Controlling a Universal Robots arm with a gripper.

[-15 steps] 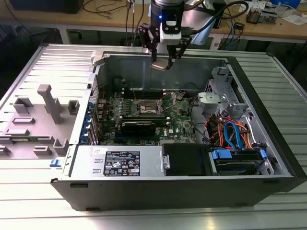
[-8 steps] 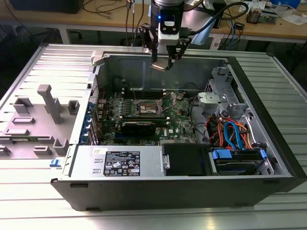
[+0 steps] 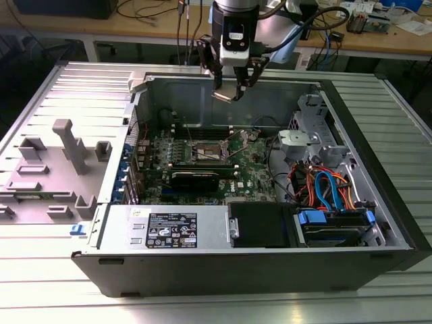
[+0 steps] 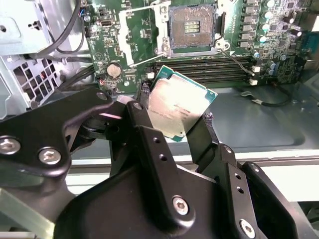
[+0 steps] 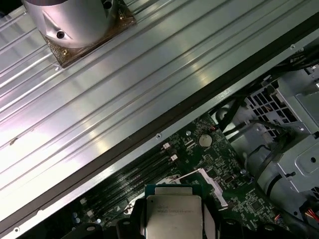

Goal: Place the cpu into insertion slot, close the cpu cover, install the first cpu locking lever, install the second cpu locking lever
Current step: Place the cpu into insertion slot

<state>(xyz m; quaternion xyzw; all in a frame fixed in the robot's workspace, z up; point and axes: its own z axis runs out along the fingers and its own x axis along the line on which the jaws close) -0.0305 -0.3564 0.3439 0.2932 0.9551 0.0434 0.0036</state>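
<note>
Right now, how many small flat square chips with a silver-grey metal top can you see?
1. The small square silver-topped cpu is clamped in the black gripper above the green motherboard; the silver-rimmed insertion slot sits empty. Others may be hidden in the case.

Exterior view: you have bright, uneven overhead light. The ribbed counter point(image 3: 223, 307) glares white along the frame's lower edge; the computer case point(image 3: 270, 108) interior sits in shade. First wrist view: pink-white glare streaks the counter, motherboard point(image 5: 219, 199) dim. Second wrist view: cpu point(image 4: 179, 107) top shows soft sheen, not washed out.
</note>
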